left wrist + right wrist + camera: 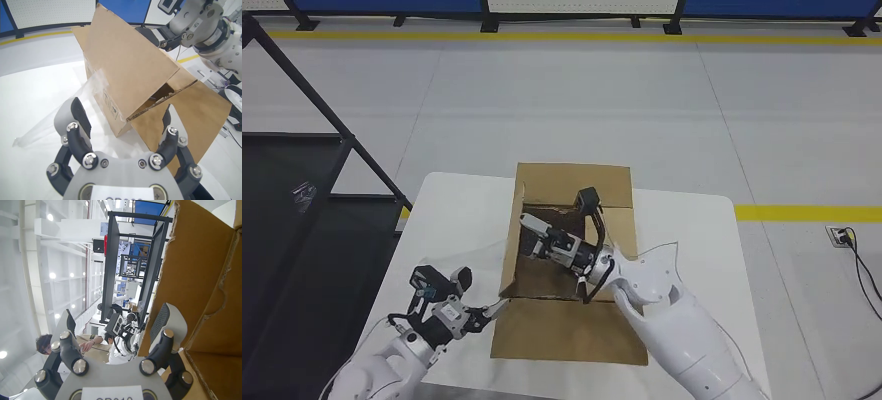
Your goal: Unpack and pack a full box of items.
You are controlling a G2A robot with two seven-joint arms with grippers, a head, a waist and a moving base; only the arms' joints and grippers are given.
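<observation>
Left pincer [122, 106] is hanging wide open just beside the near corner of the cardboard box [572, 180], which is sitting mid-worktop [457, 220] with its flaps open. A loose tape strip [43, 123] is trailing there, risking a snag. Right pincer [117, 309], also spread wide, is straddling a flap edge, so a careless pull is risking dragging or tearing the box. Handling marks [113, 110] are showing on its side, too small to read.

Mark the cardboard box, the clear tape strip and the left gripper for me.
cardboard box [128, 62], left wrist view, on the raised flap's outer face.
clear tape strip [45, 121], left wrist view, about mid-length of the strip.
left gripper [122, 106], left wrist view, midway between the tips of its open fingers.
</observation>
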